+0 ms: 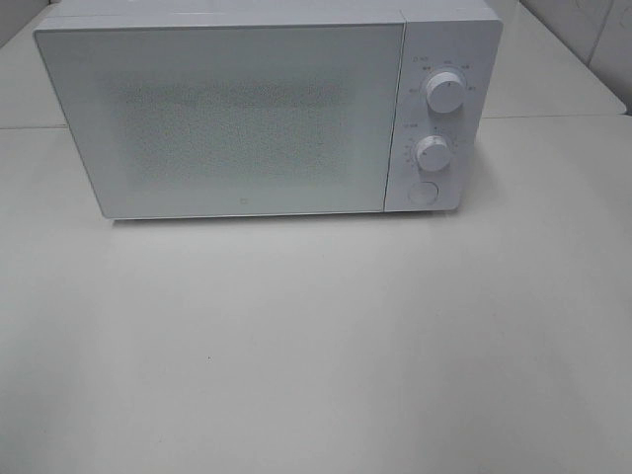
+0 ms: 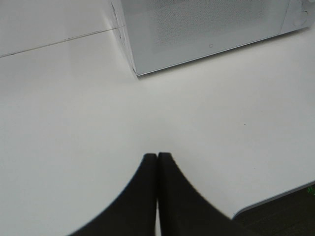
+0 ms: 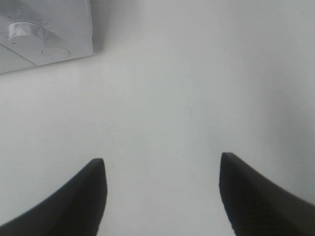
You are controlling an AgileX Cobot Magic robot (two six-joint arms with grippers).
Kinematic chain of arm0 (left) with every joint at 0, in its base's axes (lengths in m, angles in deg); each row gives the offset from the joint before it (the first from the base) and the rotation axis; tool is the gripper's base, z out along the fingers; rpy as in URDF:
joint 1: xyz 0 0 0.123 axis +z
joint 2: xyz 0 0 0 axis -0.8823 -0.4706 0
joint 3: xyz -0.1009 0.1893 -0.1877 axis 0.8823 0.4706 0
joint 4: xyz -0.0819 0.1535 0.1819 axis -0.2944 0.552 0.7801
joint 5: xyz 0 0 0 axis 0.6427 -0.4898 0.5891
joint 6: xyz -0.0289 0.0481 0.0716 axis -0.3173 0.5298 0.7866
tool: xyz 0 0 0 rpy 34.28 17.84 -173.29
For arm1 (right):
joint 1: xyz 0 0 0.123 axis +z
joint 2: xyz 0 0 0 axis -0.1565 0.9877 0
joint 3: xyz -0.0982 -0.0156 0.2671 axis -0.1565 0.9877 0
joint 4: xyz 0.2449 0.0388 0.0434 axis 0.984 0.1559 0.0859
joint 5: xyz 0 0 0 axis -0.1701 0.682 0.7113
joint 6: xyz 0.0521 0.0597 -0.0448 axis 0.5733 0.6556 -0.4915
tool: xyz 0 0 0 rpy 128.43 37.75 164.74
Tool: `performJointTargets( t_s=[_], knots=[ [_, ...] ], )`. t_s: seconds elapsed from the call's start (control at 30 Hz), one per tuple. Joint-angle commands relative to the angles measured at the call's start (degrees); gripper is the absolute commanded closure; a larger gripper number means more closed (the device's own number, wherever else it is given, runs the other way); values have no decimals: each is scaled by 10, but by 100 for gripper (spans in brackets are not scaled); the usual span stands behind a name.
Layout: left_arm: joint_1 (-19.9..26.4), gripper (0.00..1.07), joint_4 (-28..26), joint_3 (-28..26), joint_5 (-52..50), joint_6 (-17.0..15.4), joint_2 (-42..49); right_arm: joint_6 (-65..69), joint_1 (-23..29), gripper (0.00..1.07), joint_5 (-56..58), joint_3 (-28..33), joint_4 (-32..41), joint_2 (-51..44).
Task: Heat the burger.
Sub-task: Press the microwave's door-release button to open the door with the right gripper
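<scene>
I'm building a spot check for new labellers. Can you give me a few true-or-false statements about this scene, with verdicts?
1. The microwave has its door closed. True.
2. The left end effector is spread wide open. False: its fingers are pressed together, with nothing held.
3. The right end effector grips the burger. False: it is open over the bare table, and no burger shows in any view.
4. The microwave's panel has two round knobs above a round button. True.
5. The microwave stands on the white table. True.
</scene>
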Motion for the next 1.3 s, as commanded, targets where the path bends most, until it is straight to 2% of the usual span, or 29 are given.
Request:
performJointTargets(
  t_s=[0.03,0.07,0.1,0.13,0.23,0.3,0.4,0.43,0.53,0.6,0.7,0.73,0.83,0.87,1.3],
  knots=[
    [1,106,-3,1,-7,-3,11,-33,-2,45,34,50,3,-112],
    [1,106,-3,1,-7,-3,11,-40,-2,45,57,79,5,-169],
    [1,106,-3,1,-7,-3,11,-40,-2,45,57,79,5,-169],
    [1,106,-3,1,-7,-3,11,-47,-2,45,78,103,5,-227],
    [1,106,-3,1,-7,-3,11,-50,-2,45,92,115,5,-257],
    [1,106,-3,1,-7,-3,11,-54,-1,45,132,153,5,-352],
    [1,106,-3,1,-7,-3,11,-54,0,45,135,164,4,-374],
    [1,106,-3,1,-7,-3,11,-62,3,45,132,186,5,-414],
    [1,106,-3,1,-7,-3,11,-68,3,45,135,206,6,-447],
    [1,106,-3,1,-7,-3,11,-72,3,45,131,230,6,-521],
    [1,106,-3,1,-7,-3,11,-72,3,45,127,230,6,-549],
    [1,106,-3,1,-7,-3,11,-72,3,45,120,231,5,-594],
    [1,106,-3,1,-7,-3,11,-73,3,45,117,233,5,-611],
    [1,106,-3,1,-7,-3,11,-76,3,45,105,242,5,-644],
    [1,106,-5,1,-7,-3,12,-75,3,47,92,249,6,-642]
  ],
)
